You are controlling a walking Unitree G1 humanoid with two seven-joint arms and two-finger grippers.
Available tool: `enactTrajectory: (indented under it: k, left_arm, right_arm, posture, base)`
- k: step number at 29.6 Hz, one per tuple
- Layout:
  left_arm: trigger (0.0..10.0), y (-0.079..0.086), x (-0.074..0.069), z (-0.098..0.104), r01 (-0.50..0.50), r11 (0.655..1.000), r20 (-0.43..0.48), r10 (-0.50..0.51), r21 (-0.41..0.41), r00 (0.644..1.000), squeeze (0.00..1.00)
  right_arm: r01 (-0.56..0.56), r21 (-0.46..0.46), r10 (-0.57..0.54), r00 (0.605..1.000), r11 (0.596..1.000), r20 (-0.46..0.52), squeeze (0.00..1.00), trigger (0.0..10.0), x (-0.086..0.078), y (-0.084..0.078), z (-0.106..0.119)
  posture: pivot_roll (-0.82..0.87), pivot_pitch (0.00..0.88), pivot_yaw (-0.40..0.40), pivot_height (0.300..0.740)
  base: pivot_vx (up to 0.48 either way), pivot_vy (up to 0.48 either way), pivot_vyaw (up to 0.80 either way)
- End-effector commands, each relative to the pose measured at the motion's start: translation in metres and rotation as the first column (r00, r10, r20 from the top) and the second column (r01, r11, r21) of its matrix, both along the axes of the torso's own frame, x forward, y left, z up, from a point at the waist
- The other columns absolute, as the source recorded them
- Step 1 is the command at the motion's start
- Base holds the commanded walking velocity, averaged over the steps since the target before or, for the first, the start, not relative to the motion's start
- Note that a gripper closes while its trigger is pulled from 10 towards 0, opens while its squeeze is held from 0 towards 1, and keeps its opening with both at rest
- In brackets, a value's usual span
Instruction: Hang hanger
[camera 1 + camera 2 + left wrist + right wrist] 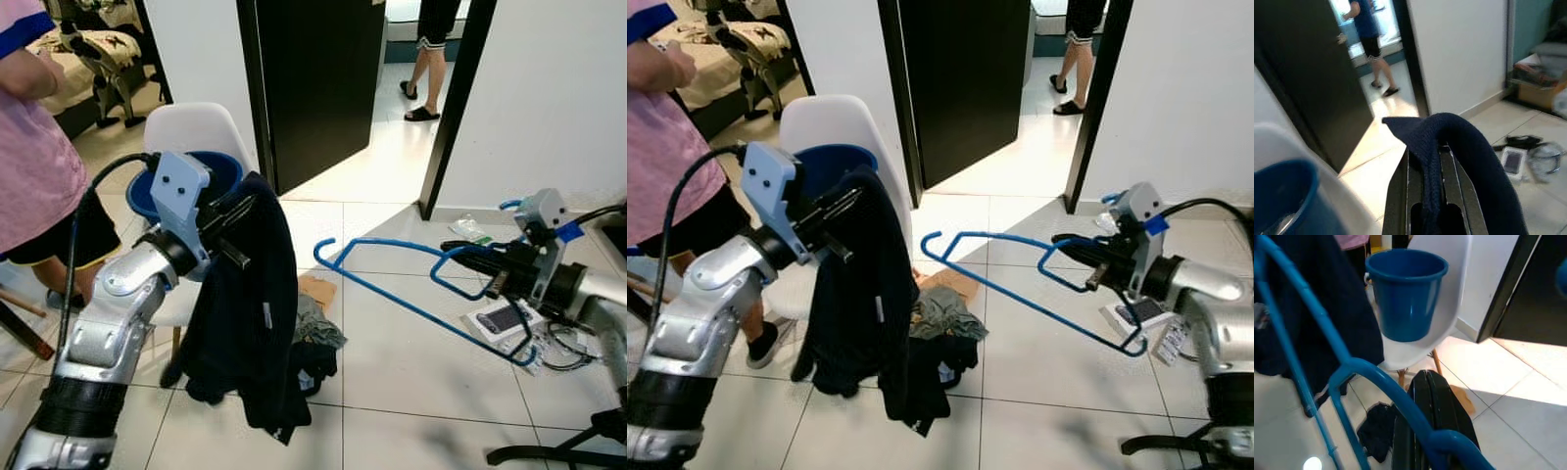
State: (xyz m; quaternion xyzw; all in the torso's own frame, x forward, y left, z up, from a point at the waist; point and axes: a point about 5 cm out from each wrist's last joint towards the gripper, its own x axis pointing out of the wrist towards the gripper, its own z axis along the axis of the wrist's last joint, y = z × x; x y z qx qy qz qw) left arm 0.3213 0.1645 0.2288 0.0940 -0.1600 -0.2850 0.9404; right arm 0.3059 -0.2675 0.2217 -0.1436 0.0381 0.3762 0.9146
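Left eye view: blue hanger (411, 284) sits up in the air over the tiled floor (411, 392), one shoulder end pointing at the dark garment (245, 313).
Right claw (468, 257): fingers clamped together on the hanger's inner loop, near the base of the hook.
Left claw (230, 220): pinched shut on the garment's top edge, cloth dangling beside the white chair (196, 127).
Hanger feel: probably light, stiff, thin plastic, a bit slick, so it could swivel in the grip.
Best hold: I'd say where it's held now, keeping the hook and shoulders free.
Looks: bright blue, thin rods, open triangle, curled hook.
Garment feel: soft, floppy, likely to slide.
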Motion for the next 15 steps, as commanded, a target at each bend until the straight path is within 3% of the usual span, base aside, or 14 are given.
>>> enactTrajectory:
  k: [1,4,6,10,15]
  left_arm:
    - [10.0,0.003,0.006,0.004,-0.044,0.999,0.039,0.044,0.014,0.998,0.0]
    - [10.0,0.003,0.006,0.004,-0.044,0.999,0.039,0.044,0.014,0.998,0.0]
    - [10.0,0.011,0.015,0.004,-0.117,0.993,0.046,0.116,0.026,0.992,0.0]
    - [10.0,0.016,0.019,0.005,-0.16,0.986,0.053,0.158,0.042,0.986,0.0]
    - [10.0,0.017,0.027,0.009,-0.196,0.98,0.081,0.192,0.035,0.978,0.0]
  right_arm:
    - [0.012,-0.063,-0.014,0.999,0.998,-0.031,0.0,10.0,0.0,0.004,-0.001]
    - [0.012,-0.063,-0.014,0.999,0.998,-0.031,0.0,10.0,0.0,0.004,-0.001]
    - [0.098,-0.12,-0.105,0.993,0.988,-0.054,0.0,10.0,0.003,0.004,0.002]
    - [0.145,-0.136,-0.155,0.986,0.98,-0.065,0.0,10.0,0.005,0.005,0.003]
    - [0.226,-0.192,-0.263,0.944,0.955,-0.201,0.0,10.0,0.004,0.007,-0.002]
  posture:
    - [-0.06,0.0,0.036,0.74]
    - [-0.06,0.0,0.036,0.74]
    - [-0.06,0.0,0.04,0.74]
    - [-0.06,0.0,0.042,0.74]
    - [-0.06,0.0,0.04,0.74]
  base:
    - [0.0,0.0,0.0]
    - [0.0,0.0,0.0]
    - [0.0,0.0,0.0]
    - [0.0,0.0,0.0]
    - [0.0,0.0,0.0]
